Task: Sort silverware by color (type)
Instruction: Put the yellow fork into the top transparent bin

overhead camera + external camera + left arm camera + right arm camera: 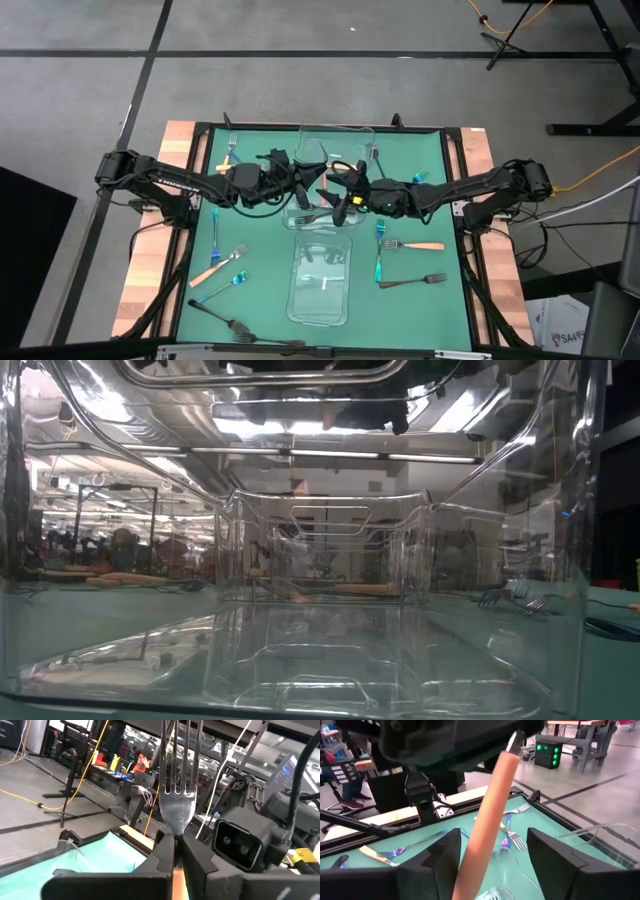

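Centrally, left gripper [177, 851] clenched on silver fork with orange handle [179, 795]; right gripper [492, 852] released, fingers straddling its handle, frame centre.

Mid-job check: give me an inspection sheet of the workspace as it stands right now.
Surface: green mat.
Job's things: orange-handled fork in left gripper; forks loose on mat, e.g. orange-handled one, dark one.
Clutter: clear containers.
Grippers: left gripper fingers shut on the fork; right gripper fingers open around its orange handle.
Cables: orange cable on floor.
Surroundings: person seated at a desk.
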`<state>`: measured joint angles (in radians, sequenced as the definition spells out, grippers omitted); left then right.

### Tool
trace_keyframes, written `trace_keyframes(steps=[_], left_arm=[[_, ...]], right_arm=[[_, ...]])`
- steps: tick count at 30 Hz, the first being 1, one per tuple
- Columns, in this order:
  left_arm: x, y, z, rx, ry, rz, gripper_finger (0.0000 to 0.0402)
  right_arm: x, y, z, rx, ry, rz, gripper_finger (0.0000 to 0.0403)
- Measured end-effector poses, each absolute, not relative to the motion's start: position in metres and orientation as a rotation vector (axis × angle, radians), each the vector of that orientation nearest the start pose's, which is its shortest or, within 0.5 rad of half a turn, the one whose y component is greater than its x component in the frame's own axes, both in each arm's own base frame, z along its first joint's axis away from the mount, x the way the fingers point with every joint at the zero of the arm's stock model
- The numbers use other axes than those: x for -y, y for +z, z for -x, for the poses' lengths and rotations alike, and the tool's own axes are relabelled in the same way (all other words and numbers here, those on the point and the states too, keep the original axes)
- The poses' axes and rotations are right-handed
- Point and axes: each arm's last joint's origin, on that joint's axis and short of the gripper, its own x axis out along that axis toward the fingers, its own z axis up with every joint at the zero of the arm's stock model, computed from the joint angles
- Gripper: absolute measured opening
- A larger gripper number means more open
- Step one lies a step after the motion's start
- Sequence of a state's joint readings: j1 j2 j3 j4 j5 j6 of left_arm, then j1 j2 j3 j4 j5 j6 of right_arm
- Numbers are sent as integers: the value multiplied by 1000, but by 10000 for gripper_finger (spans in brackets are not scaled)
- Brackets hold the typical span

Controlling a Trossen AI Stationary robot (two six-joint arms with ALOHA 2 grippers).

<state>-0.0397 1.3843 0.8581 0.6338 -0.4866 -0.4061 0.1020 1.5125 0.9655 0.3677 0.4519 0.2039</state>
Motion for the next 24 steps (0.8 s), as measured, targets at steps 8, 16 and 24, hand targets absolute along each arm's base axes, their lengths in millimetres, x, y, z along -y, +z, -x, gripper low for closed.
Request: trace_keyframes(steps=[8,16,24], left_arm=[[-2,301,-306,191,425,425,14],[-1,301,-306,181,416,423,21],[-1,301,-306,176,408,423,23]], right_arm=[[-22,272,-339,-141,-362,-151,105],[-22,270,-338,-150,-369,-150,13],[-22,270,-338,-153,-368,-148,14]])
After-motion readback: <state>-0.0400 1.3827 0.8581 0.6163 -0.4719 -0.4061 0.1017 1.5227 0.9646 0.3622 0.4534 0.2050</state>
